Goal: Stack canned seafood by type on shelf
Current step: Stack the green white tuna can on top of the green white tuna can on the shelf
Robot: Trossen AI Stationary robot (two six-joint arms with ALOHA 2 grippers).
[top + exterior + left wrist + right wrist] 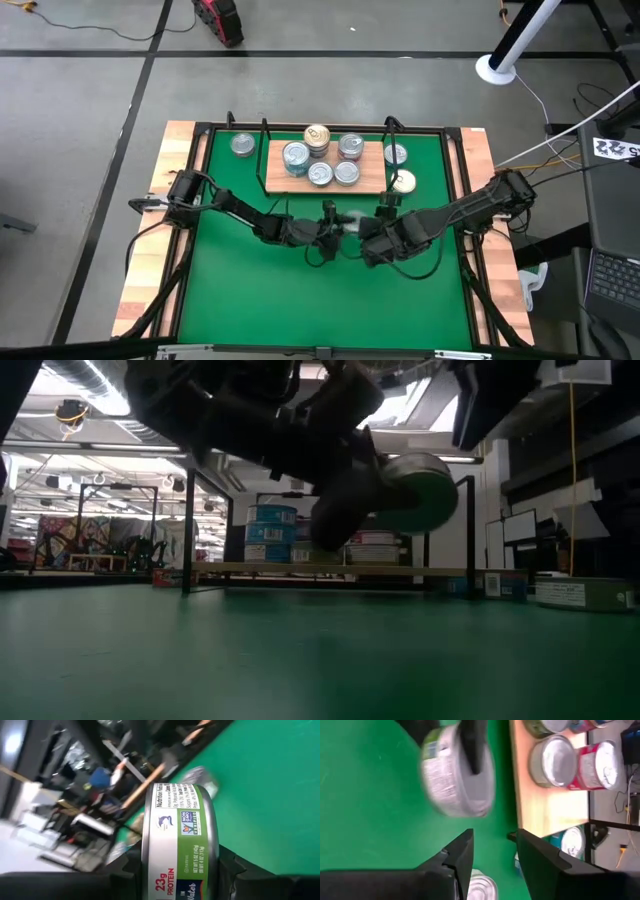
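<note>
High view: both end effectors meet mid green mat (300, 290), before the light-brown wooden shelf (372, 181).

Left wrist view: left end effector (180, 870) grips a green-labelled round tin (180, 840).

Right wrist view: right end effector (495, 852) open, empty, near that tin (455, 775).

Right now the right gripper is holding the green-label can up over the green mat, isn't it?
No, the left gripper holds the green-label can, as the left wrist view shows. The right gripper is open and empty. The can is over the green mat.
</note>
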